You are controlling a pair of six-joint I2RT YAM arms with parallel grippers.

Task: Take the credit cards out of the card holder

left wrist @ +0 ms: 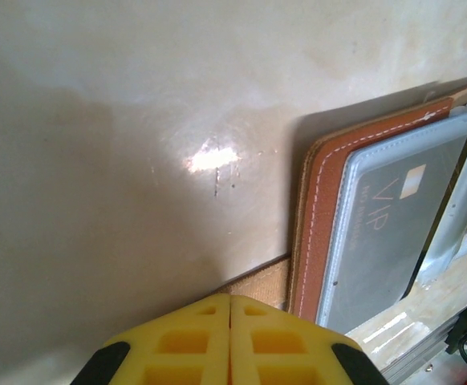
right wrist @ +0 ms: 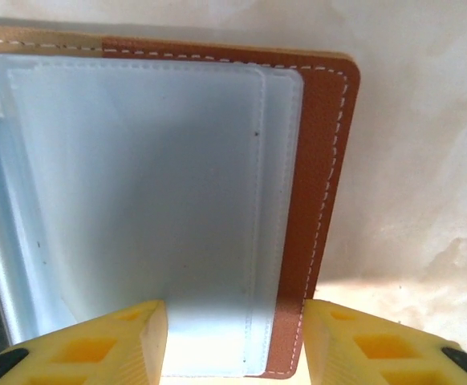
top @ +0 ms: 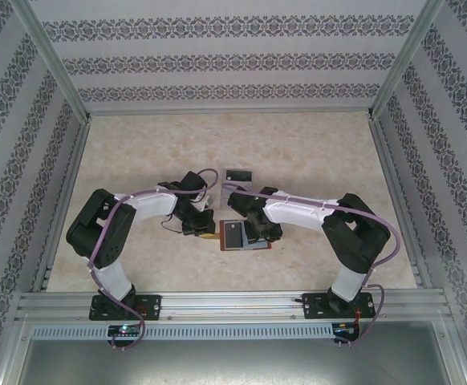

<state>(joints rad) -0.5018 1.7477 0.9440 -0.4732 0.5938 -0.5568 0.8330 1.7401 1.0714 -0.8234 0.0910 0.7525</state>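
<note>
Card holder lies open on the worktop, with a grey card in its sleeve. Left tool sits at its left edge with fingers pressed together. Right tool is half open over its right half. A dark card lies beyond the holder, apart.
</note>
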